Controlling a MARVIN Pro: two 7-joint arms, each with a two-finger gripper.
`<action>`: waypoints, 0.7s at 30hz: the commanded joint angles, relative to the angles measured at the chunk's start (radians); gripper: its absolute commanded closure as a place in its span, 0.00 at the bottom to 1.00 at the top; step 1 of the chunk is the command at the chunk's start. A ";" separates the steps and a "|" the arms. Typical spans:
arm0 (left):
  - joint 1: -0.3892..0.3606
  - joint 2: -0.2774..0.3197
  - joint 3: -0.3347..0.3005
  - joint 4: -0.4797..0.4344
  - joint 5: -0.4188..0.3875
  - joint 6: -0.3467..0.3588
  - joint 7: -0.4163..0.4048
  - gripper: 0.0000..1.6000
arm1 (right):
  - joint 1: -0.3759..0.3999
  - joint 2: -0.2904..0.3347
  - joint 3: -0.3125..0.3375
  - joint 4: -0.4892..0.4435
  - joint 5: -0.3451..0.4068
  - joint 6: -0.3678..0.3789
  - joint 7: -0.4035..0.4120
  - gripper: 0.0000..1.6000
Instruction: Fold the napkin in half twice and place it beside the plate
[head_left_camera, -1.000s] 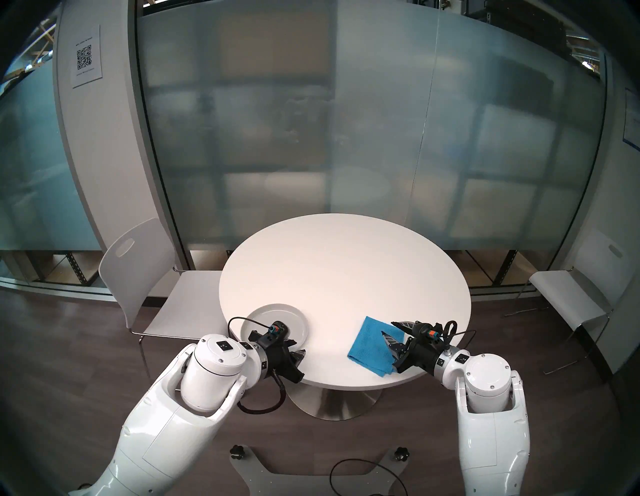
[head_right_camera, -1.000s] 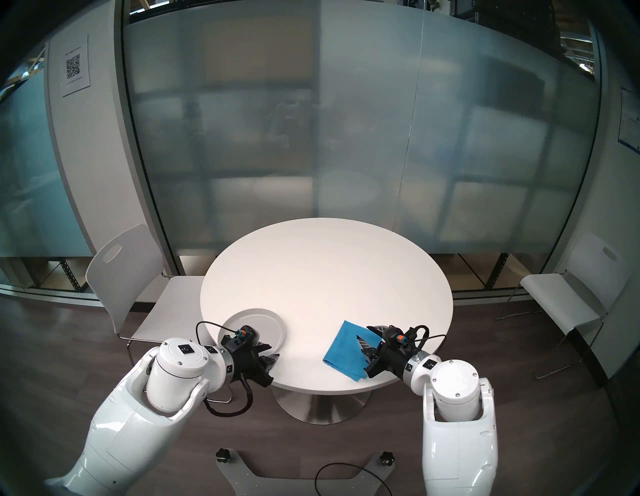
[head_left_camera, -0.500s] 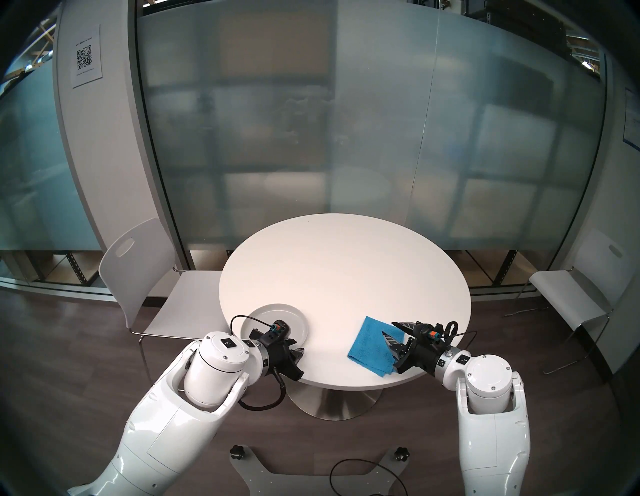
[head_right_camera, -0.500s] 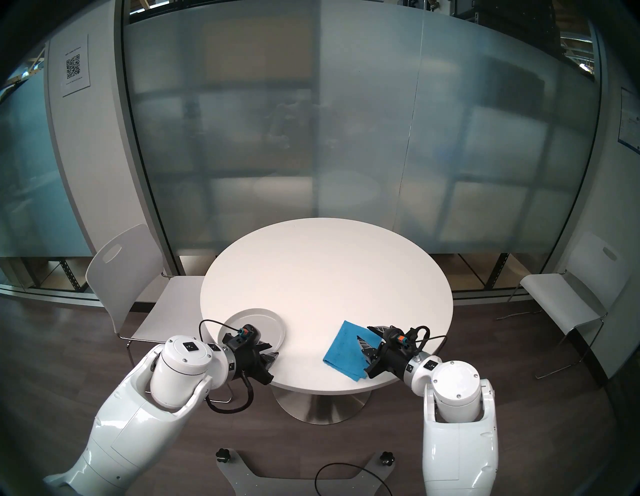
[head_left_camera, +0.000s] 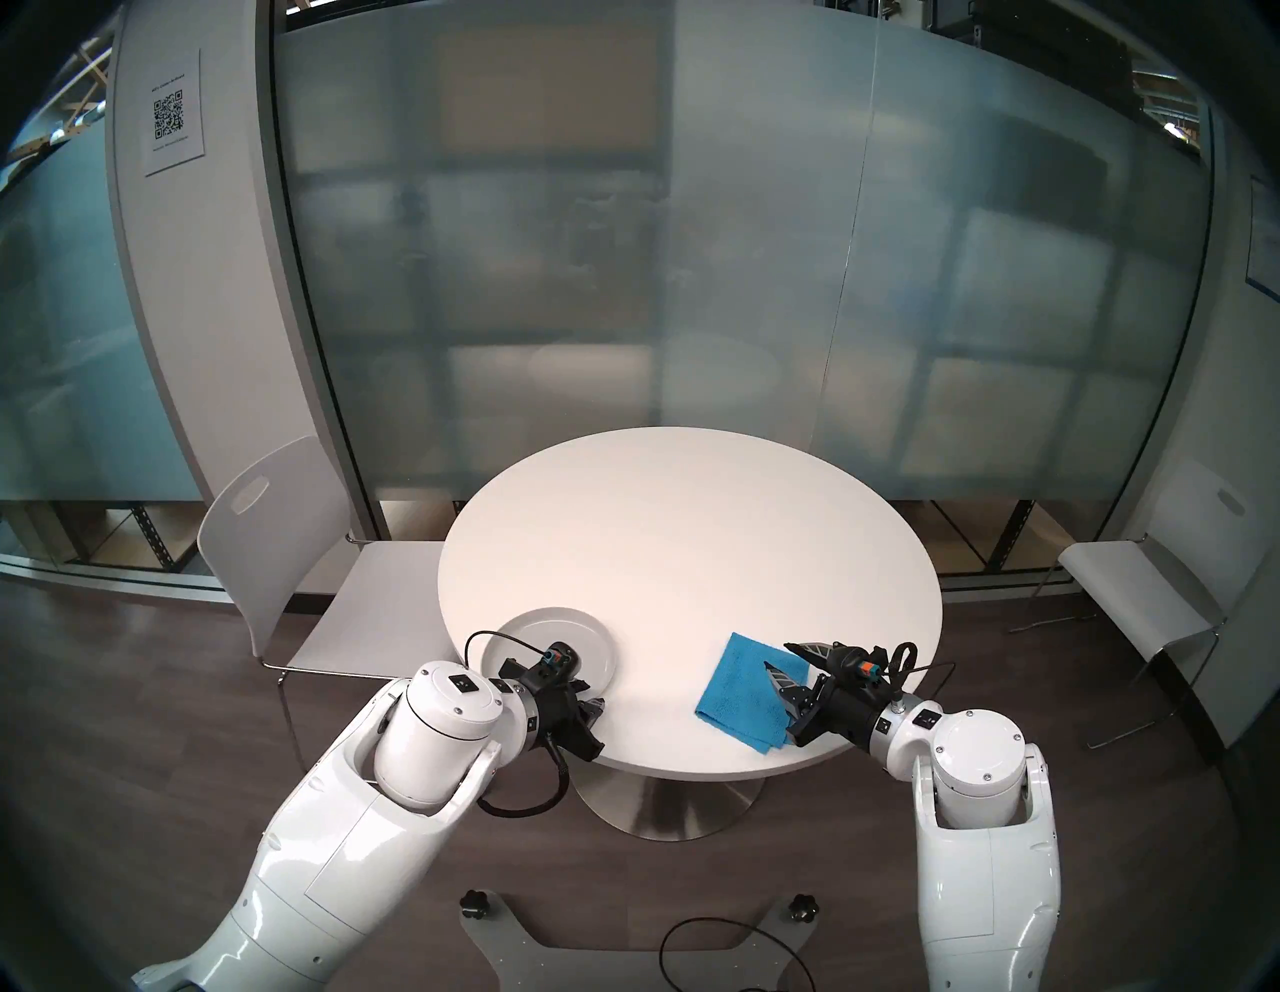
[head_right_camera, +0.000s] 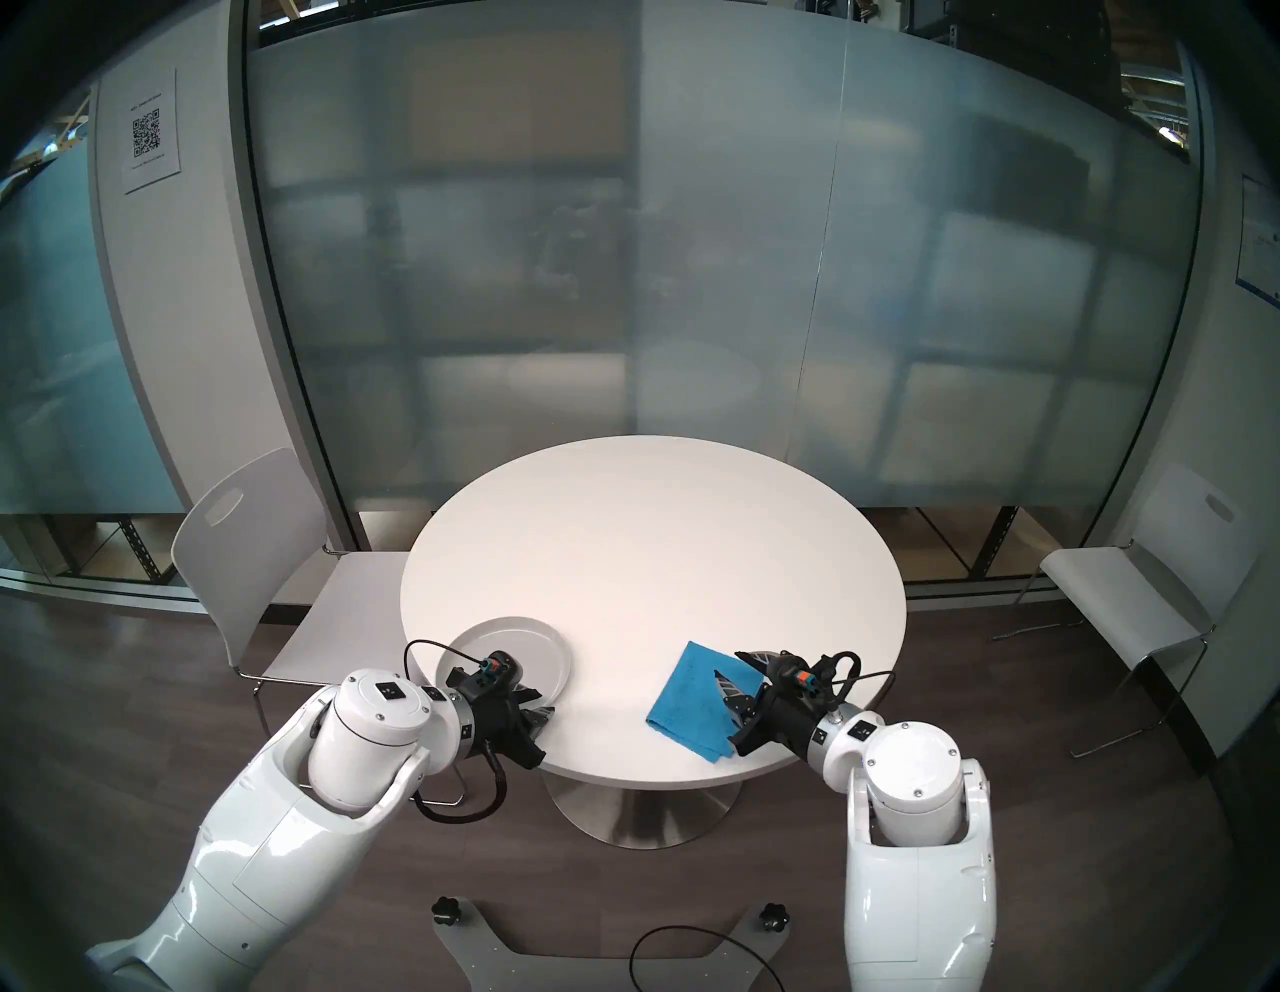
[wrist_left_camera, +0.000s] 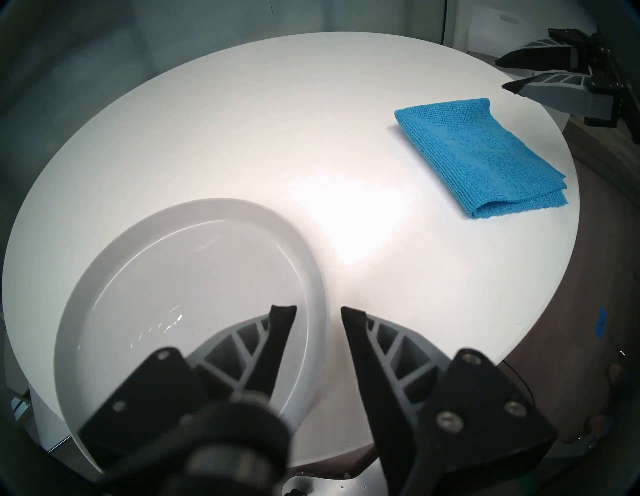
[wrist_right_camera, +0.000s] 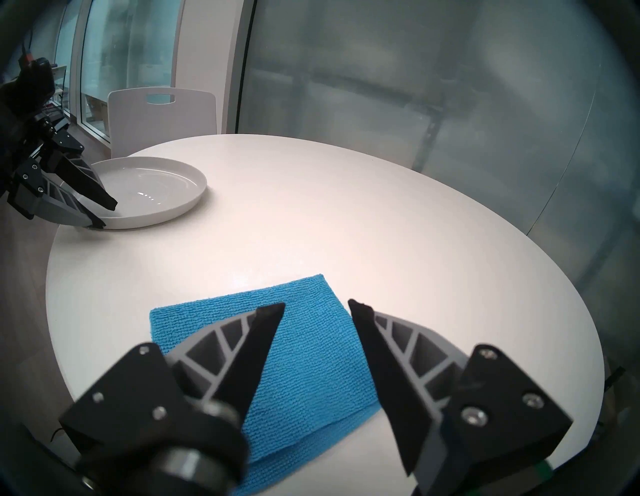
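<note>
The napkin (head_left_camera: 738, 689) (wrist_left_camera: 478, 156) (wrist_right_camera: 304, 350) is a bright blue cloth, folded into a rectangle, lying flat near the table's front right edge. The plate (head_left_camera: 554, 623) (wrist_left_camera: 313, 273) (wrist_right_camera: 152, 187), pale grey-white, sits at the front left, well apart from the napkin. My left gripper (head_left_camera: 594, 696) (wrist_left_camera: 318, 310) (wrist_right_camera: 105, 214) is open and straddles the plate's near rim, one finger over the plate's inside and one outside. My right gripper (head_left_camera: 776, 657) (wrist_right_camera: 317, 306) (wrist_left_camera: 501, 73) hovers open just above the napkin's right part, holding nothing.
The round white table (head_left_camera: 692, 540) stands on a metal pedestal. A white chair (head_left_camera: 277, 540) is at its left and another chair (head_left_camera: 1143, 603) at the right. A frosted glass wall runs behind. A cable (head_left_camera: 706, 956) lies on the floor by my base.
My left arm's wrist has swung slightly rightward while its gripper stays at the plate's rim, its jaws a touch narrower. The right arm, napkin and plate have not moved.
</note>
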 joint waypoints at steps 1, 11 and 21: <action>-0.027 0.000 0.003 0.002 0.005 -0.011 -0.005 0.50 | 0.004 -0.005 -0.002 -0.024 0.004 -0.002 -0.002 0.30; -0.030 -0.001 0.012 0.023 0.020 -0.025 -0.010 0.55 | 0.009 -0.003 0.000 -0.018 0.005 -0.003 0.002 0.29; -0.024 0.006 0.022 0.039 0.036 -0.034 -0.019 0.55 | 0.021 0.001 -0.001 -0.008 0.001 -0.001 0.007 0.29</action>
